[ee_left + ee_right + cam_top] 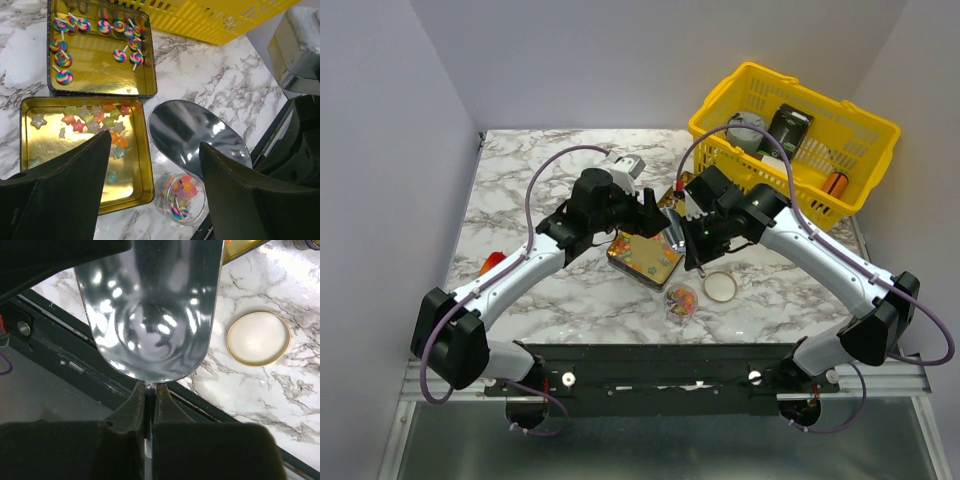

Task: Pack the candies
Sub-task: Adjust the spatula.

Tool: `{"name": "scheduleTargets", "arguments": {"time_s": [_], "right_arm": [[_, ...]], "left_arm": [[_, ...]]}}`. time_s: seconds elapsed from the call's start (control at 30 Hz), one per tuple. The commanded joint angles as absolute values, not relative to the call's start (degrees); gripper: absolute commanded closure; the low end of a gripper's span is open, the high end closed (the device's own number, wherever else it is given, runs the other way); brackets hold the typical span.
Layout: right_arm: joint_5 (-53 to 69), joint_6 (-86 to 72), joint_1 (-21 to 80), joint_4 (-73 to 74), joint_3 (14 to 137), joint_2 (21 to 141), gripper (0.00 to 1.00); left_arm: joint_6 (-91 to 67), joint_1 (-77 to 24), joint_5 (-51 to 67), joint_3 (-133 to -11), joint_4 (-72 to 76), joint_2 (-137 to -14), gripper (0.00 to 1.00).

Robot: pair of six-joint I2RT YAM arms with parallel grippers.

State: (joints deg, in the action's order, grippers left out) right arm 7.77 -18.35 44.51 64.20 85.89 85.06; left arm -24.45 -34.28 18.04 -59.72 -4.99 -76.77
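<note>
Small star-shaped candies [95, 120] lie in the near gold tin [142, 170], and swirled lollipop candies [62, 55] lie in the far gold tin [150, 60]. A small clear jar [181, 197] beside the near tin holds a mix of both; the top view shows this jar [681, 299] too. My right gripper [150, 390] is shut on the thin handle of a shiny metal scoop [150, 310], whose empty bowl [195, 132] hangs high above the near tin's edge. My left gripper [155, 142] stands open above the near tin and the jar, holding nothing.
The jar's round lid [258, 338] lies flat on the marble to the right of the jar. A yellow basket [880, 130] with bottles stands at the back right. An orange thing [492, 263] sits at the left. The table's black front rail [650, 380] runs below.
</note>
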Motion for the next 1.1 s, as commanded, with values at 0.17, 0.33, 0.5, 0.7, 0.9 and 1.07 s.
{"name": "scheduleTargets", "arguments": {"time_s": [0.17,0.33,0.5,0.7,0.9,1.07], "right_arm": [[13.79,-17.75,44.91,59.77,88.95,78.31,0.99],[15.73,-18.98,44.91,59.59,88.68,79.19,0.99],[15.30,-21.35,44.91,59.50,88.42,80.42,0.99],[14.59,-24.60,44.65,62.66,86.75,83.84,0.99],[15.91,-27.15,44.12,63.28,83.15,88.06,0.99],[19.94,-30.05,43.33,61.35,83.67,93.76,0.99]], "left_arm": [[-23.38,-34.45,18.54,-58.18,-7.65,-81.91,0.26],[-23.12,-34.45,19.33,-58.18,-7.82,-83.14,0.26],[-22.76,-34.45,19.51,-58.36,-7.91,-83.76,0.26],[-19.78,-34.45,11.27,-61.17,-11.77,-82.45,0.08],[-17.49,-34.37,-4.19,-62.32,-17.83,-82.26,0.04],[-19.59,-34.10,-10.28,-59.86,-22.14,-83.49,0.04]]}}
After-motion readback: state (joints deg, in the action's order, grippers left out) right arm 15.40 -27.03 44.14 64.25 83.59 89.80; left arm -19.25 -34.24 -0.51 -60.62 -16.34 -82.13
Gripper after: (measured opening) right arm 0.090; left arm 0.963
